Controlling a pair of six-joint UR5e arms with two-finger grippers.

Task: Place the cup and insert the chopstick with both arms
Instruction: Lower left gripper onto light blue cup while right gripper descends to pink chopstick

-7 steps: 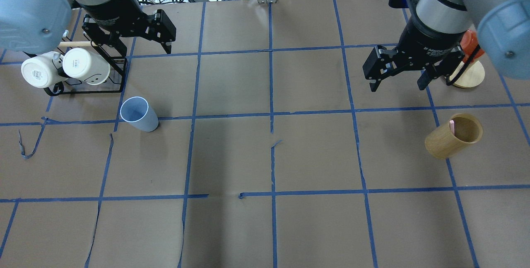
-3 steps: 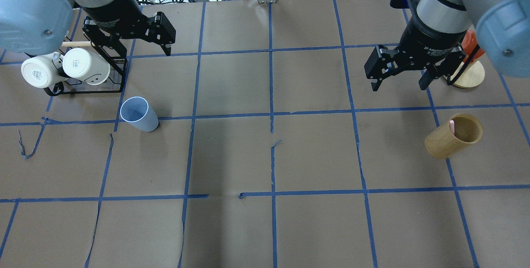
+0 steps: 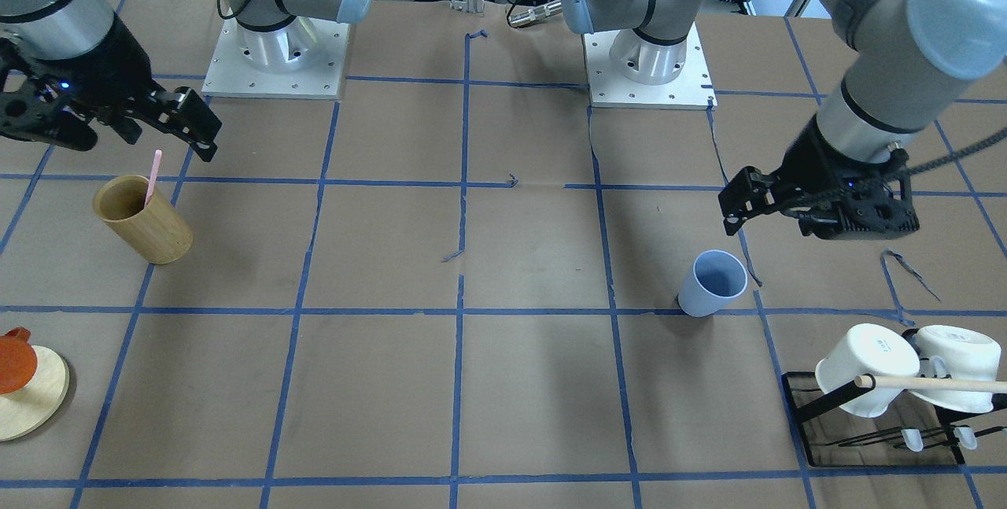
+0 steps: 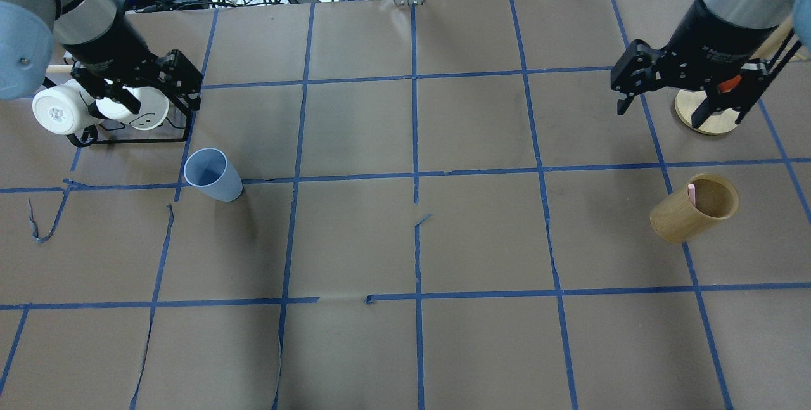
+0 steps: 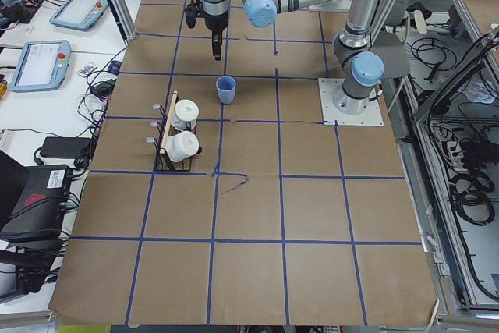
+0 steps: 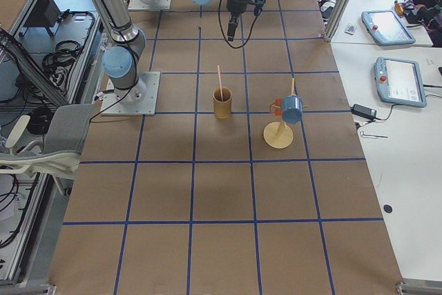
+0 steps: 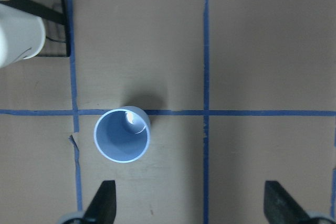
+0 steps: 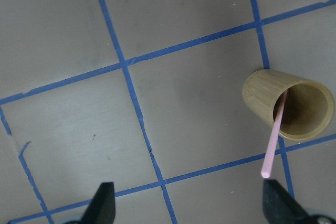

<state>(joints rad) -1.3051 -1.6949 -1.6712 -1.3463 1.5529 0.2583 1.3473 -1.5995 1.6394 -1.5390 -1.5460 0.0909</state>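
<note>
1. Currently, the cup (image 4: 212, 174) stands upright, mouth up, on the left half of the tabletop (image 4: 469, 239). It sits out in front of the left arm's base (image 3: 645, 60), closer to the operators' edge than to the robot-side edge. Its foot touches a blue tape line (image 7: 173, 112).
2. The left gripper (image 7: 189, 198) hangs above the tabletop with its jaws spread wide and nothing between them. In the left wrist view the cup lies ahead of one finger, not between the two. Gripper and cup are apart.
3. The chopstick (image 8: 274, 140) stands tilted inside the bamboo cup (image 4: 694, 207). Its lower end is inside, its shaft leans on the rim, and its upper end projects well above the rim.
4. The bamboo cup stands upright on the right half of the tabletop, out in front of the right arm's base (image 3: 275, 53) and well apart from the cup.
5. The right gripper (image 8: 190, 203) hangs above the tabletop, jaws spread wide and empty. It touches neither the chopstick nor the bamboo cup. In the right wrist view both lie toward one finger's side.
6. A black wire rack (image 3: 857, 446) stands near the cup, toward the tabletop's left end and the operators' edge. It carries two white mugs (image 3: 865, 367) standing upside down. A wooden dowel (image 3: 944, 384) lies across its top.
7. A round wooden stand (image 6: 280, 136) sits near the bamboo cup, toward the tabletop's right end. A blue mug (image 6: 291, 110) and an orange mug hang on the stand.
</note>
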